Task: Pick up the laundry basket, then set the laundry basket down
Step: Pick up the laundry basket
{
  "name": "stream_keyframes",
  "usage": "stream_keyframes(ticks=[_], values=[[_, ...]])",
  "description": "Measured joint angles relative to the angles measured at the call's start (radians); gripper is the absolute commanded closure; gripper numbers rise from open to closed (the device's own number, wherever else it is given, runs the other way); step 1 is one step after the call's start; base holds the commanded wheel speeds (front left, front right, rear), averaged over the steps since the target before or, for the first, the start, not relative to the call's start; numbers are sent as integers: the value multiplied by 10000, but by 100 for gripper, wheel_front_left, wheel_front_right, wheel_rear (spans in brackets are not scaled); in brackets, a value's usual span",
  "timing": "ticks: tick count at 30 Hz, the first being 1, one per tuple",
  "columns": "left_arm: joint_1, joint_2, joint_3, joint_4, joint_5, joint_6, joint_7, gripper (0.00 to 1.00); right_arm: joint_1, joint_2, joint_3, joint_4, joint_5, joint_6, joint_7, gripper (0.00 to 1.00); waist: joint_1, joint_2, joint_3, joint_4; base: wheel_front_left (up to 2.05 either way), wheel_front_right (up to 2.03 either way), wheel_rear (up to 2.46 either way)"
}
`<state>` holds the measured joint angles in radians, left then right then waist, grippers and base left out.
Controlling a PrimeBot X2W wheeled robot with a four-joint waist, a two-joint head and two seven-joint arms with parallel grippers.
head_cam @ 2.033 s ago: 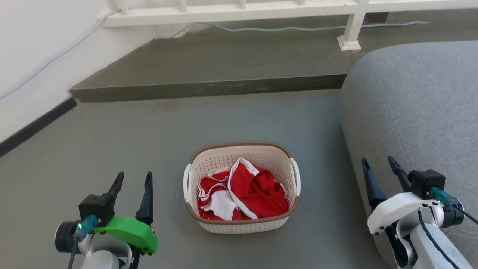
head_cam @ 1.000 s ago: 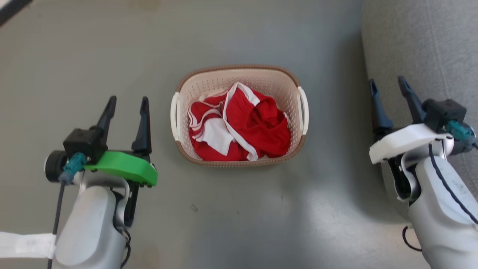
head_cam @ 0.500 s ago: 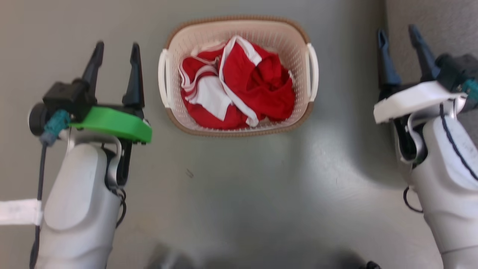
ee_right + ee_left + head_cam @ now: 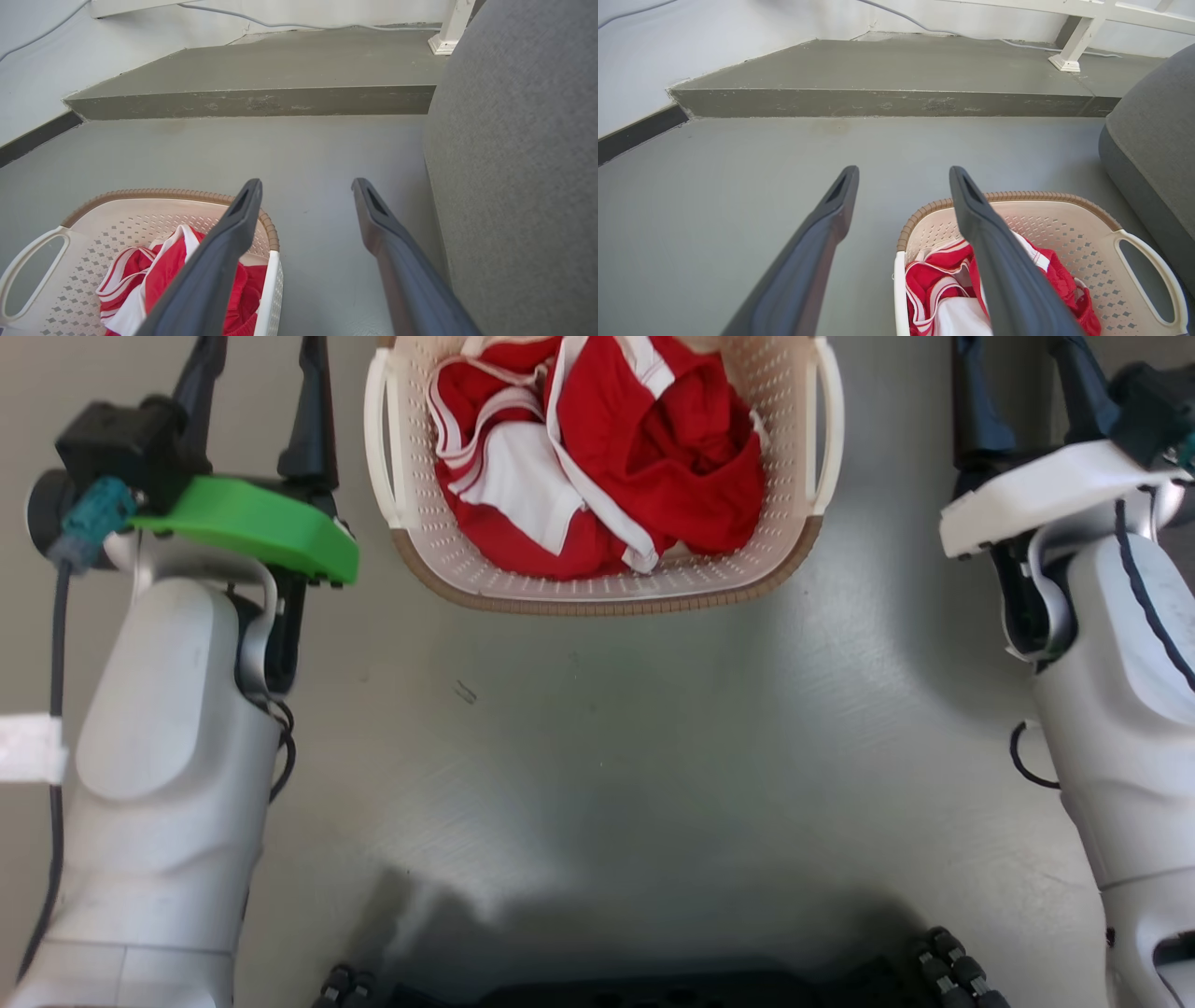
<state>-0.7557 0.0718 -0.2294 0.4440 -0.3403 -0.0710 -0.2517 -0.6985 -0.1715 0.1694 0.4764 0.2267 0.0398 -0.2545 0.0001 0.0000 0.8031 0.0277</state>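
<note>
The laundry basket (image 4: 597, 600) sits on the floor (image 4: 607, 728) between the left gripper (image 4: 903, 173) and right gripper (image 4: 306, 183), both with fingers apart

**Count: one laundry basket (image 4: 597, 605), one left tool (image 4: 902, 172), one right tool (image 4: 306, 183)**

The one laundry basket on the floor (image 4: 597, 756) has two white handles (image 4: 377, 439), one on each side. It holds one heap of red-and-white clothes (image 4: 653, 457); how many pieces cannot be told. The tools number two, each with two dark fingers (image 4: 817, 252), four in all. Around them: one grey sofa (image 4: 514, 140), one raised step (image 4: 887, 102), one white post (image 4: 1071, 46).
</note>
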Motion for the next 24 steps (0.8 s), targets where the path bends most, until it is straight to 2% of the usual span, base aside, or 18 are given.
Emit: stream_keyframes(ticks=[16,24], values=[[-1468,-230,-339,2575,-533,-420,499,0,-1189,495,627,2270,-84,282,0,0,-1,0,793,-101,0,0,0],[-1863,-255,-581,3576,-719,-447,936,0,-1653,675,940,3106,-140,428,31,0,-1,0,1011,-173,0,0,0]])
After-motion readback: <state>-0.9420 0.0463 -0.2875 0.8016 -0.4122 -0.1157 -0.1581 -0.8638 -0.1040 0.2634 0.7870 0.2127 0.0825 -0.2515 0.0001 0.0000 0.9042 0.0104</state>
